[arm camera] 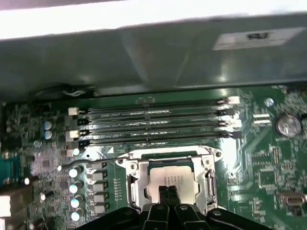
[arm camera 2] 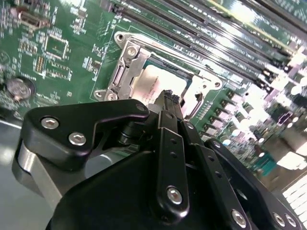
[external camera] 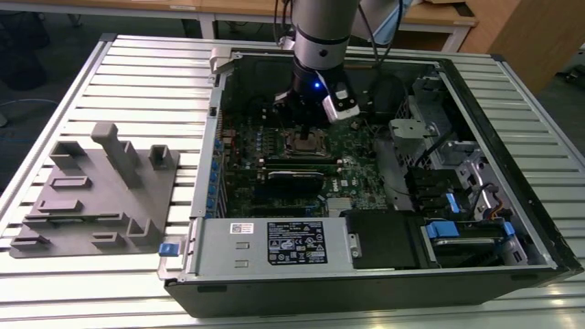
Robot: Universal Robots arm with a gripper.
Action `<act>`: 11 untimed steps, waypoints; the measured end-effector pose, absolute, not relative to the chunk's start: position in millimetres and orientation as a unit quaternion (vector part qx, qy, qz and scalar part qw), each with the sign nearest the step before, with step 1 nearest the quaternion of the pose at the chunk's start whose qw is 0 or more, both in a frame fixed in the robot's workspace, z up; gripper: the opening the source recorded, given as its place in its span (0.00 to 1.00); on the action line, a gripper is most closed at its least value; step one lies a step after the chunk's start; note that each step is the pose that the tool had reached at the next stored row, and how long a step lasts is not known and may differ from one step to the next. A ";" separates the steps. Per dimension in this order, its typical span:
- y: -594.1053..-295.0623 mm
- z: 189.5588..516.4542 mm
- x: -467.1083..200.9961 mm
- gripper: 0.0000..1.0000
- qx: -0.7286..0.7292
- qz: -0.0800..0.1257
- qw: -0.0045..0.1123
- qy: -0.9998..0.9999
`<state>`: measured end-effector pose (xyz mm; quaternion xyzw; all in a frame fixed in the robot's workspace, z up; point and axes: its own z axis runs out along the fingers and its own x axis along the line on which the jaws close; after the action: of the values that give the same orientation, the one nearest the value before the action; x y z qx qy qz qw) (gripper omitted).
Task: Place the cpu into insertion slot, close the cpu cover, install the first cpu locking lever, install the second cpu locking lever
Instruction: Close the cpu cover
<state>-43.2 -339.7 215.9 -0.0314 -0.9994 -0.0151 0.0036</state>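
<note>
The cpu (arm camera: 170,176) (arm camera 2: 152,82) lies flat in its socket on the green motherboard (external camera: 357,154), silvery top up. The cpu cover (arm camera: 132,184) (arm camera 2: 125,64), a shiny metal frame, lies down around it, and the chip shows through its window. My gripper (arm camera: 168,191) (arm camera 2: 168,96) hangs just over the chip's near edge, its two black fingers pressed together with nothing between them. In the exterior view the gripper (external camera: 306,125) sits low inside the open computer case, directly above the socket (external camera: 306,144). Whether the fingertips touch the chip cannot be told.
Several long memory slots (arm camera: 153,124) run beside the socket. A black card (external camera: 294,179) and the white-labelled power supply box (external camera: 274,247) lie toward the case front. Drive bays and cables (external camera: 457,171) fill the exterior view's right. A grey fixture block (external camera: 101,199) stands outside the case.
</note>
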 end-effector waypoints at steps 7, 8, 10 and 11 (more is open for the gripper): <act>-339.8 214.8 -43.2 0.11 0.023 -0.015 0.002 -1.000; -339.8 214.8 -43.3 0.11 0.025 -0.015 0.000 -1.000; -339.8 214.7 -43.6 0.11 0.026 -0.015 -0.006 -1.000; -339.8 214.5 -43.9 0.11 0.026 -0.015 -0.009 -1.000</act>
<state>-43.9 -339.8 214.5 0.0263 -0.9995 -0.0146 -0.0089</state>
